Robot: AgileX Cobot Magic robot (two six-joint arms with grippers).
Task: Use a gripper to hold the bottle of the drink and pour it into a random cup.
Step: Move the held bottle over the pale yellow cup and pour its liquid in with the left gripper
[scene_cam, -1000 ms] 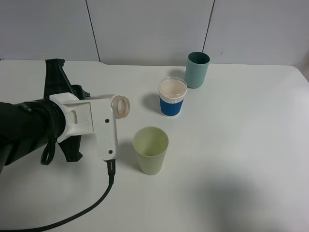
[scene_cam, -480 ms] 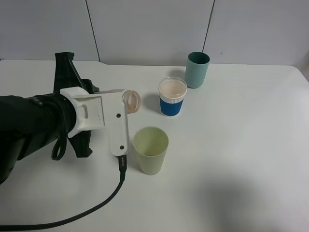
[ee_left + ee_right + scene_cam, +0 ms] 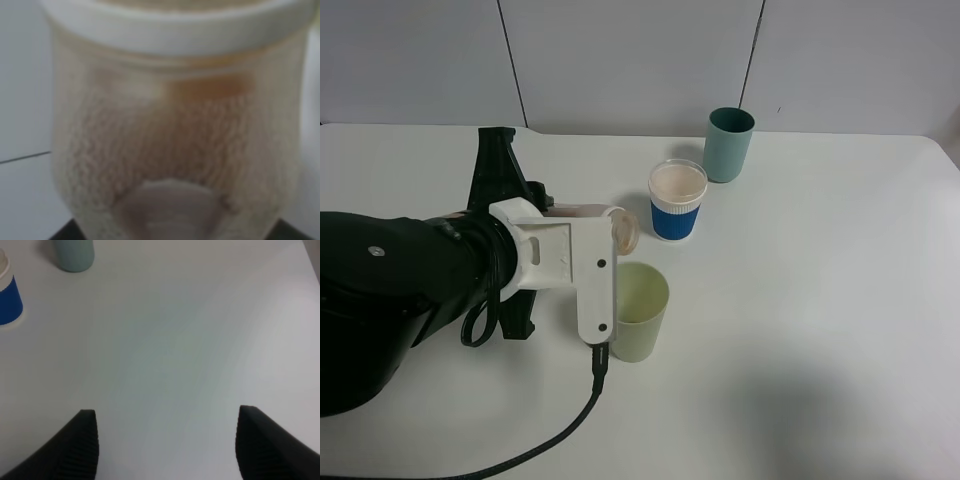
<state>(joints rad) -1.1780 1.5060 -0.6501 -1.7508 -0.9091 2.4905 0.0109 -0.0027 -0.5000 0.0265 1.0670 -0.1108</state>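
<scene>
Bottle (image 3: 620, 228) and grip are largely hidden in the high view. A white plastic mount (image 3: 570, 265) covers the body, and only the wide round mouth and a strip of pale shoulder are seen. The bottle is held on its side in the air, with the mouth just above the left rim of the cup (image 3: 642, 318). The fingers of the left pincer (image 3: 560, 212) are covered too, but it is pressed together on the bottle. In the left wrist view the clear plastic fills the frame, badly blurred, with the brown drink (image 3: 210, 89) behind it. Whether any is leaving the mouth cannot be told.

The cup is smooth, tapered and pale yellow-green, and is set on the white bench (image 3: 820, 330). A blue-and-white paper cup (image 3: 677, 200) and a teal cup (image 3: 729, 143) are placed behind it, apart. The right pincer (image 3: 167, 445) is cut off by the frame edge. Only two black ribbed tips are shown, spread over bare bench.

Compared with a second ago, the mouth is turned from facing the camera to edge-on, and it is brought from just left of the cup to its rim.
</scene>
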